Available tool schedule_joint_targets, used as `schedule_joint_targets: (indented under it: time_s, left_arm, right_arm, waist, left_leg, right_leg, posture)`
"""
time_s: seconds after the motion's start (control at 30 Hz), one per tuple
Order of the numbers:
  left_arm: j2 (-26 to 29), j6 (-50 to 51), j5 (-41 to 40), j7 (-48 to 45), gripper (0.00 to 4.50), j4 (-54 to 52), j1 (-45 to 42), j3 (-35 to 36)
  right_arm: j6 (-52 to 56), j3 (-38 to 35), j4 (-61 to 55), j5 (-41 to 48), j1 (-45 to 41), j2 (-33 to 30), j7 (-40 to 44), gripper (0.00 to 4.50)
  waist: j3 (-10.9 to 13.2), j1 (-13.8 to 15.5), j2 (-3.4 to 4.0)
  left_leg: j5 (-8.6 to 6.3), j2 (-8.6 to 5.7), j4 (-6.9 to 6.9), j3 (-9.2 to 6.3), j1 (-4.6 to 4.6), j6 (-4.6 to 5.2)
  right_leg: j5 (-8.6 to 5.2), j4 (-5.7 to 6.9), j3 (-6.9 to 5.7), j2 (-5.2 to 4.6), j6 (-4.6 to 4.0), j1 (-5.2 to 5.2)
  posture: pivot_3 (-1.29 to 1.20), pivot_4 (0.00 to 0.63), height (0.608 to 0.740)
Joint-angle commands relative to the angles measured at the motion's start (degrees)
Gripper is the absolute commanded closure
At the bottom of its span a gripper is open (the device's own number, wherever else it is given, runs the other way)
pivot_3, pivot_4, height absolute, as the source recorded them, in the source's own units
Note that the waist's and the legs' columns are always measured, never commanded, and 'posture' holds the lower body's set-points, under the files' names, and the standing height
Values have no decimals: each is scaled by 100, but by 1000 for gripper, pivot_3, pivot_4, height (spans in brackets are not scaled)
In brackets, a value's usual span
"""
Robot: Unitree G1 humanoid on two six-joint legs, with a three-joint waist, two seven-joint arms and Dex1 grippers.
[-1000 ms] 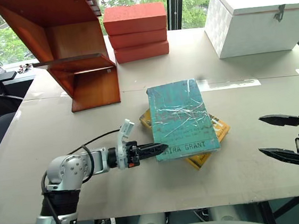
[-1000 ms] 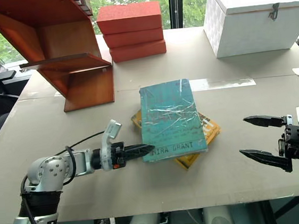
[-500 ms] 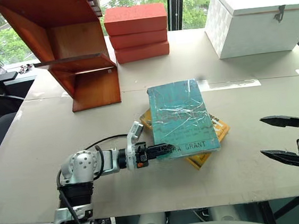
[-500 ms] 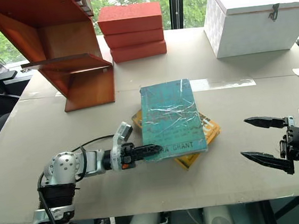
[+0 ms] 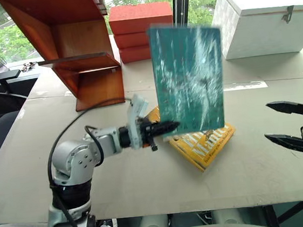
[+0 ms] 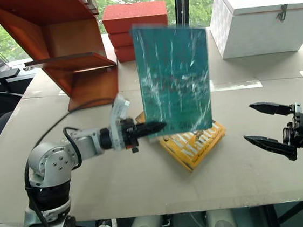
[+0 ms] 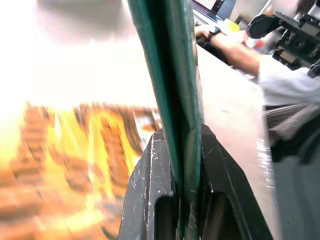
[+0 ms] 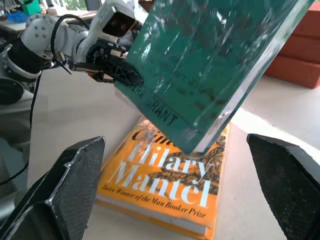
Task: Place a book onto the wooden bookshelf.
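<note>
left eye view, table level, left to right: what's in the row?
left gripper shut on the book → yellow-orange book lying flat under it → right gripper, fingers apart and empty.

Teal book (image 8: 210, 65): dark lettering along one edge, partly legible as "…ARA …RANT". Yellow-orange book (image 8: 170, 192): cover printed in white "Hilary Mantel", with smaller line beneath, "Twice Winner of the Man Booker Prize".
</note>
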Motion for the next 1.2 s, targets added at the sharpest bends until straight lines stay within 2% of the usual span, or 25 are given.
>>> schedule_joint_targets:
  time_s: [0.03,0.17,0.27,0.53,0.6,0.8,1.0,1.2]
  left_arm:
    - [462,-1735,1727,79,4412,-113,-489,-510]
    - [1013,-3038,3266,407,4412,268,-951,-676]
    - [1695,-3751,4470,505,4412,587,-1233,-760]
    - [2769,-4107,6114,657,4412,751,-1307,-372]
    - [2946,-4159,6331,645,4412,778,-1289,-278]
    - [3337,-4056,6749,431,4412,876,-1064,123]
    - [3884,-3637,6862,8,4412,927,-230,846]
    - [4154,-3440,6944,-217,4412,937,488,1320]
  right_arm:
    - [191,12,-98,307,-383,56,-306,0]
    - [394,137,13,574,-1034,187,-668,0]
    - [601,209,215,895,-1689,364,-1007,0]
    - [799,459,708,1147,-2680,732,-1259,0]
    - [788,539,841,1091,-2824,786,-1211,0]
    - [739,705,1088,941,-3062,900,-1030,0]
    - [655,795,1455,792,-3388,1022,-831,0]
    - [508,879,1665,568,-3442,1148,-644,0]
  waist:
    - [0,-20,2]
    - [10,-62,3]
    - [26,-69,-8]
    - [30,-45,-14]
    - [31,-59,-14]
    - [31,-53,-14]
    - [33,-95,-11]
    - [34,-65,-9]
  left_leg:
    - [0,0,-2,1,1,0]
    - [0,7,-8,5,2,0]
    - [0,6,-6,4,-4,1]
    - [1,14,2,1,-52,0]
    - [14,9,6,10,-82,-22]
    - [12,10,1,8,-83,-19]
    - [3,15,4,12,-76,-3]
    - [3,17,4,14,-79,-4]
  right_leg:
    - [0,-1,2,2,0,-1]
    - [-1,-4,5,12,0,-4]
    - [0,-4,3,18,1,-10]
    - [11,-6,-12,17,34,-43]
    - [13,3,-6,13,36,-76]
    - [10,9,-13,14,40,-78]
    - [10,22,-7,20,39,-82]
    - [10,20,-7,19,39,-83]
  posture:
    - [0,150,740]
    - [0,150,740]
    - [0,150,740]
    - [0,150,740]
    - [0,150,740]
    - [0,150,740]
    - [0,150,740]
    - [0,150,740]
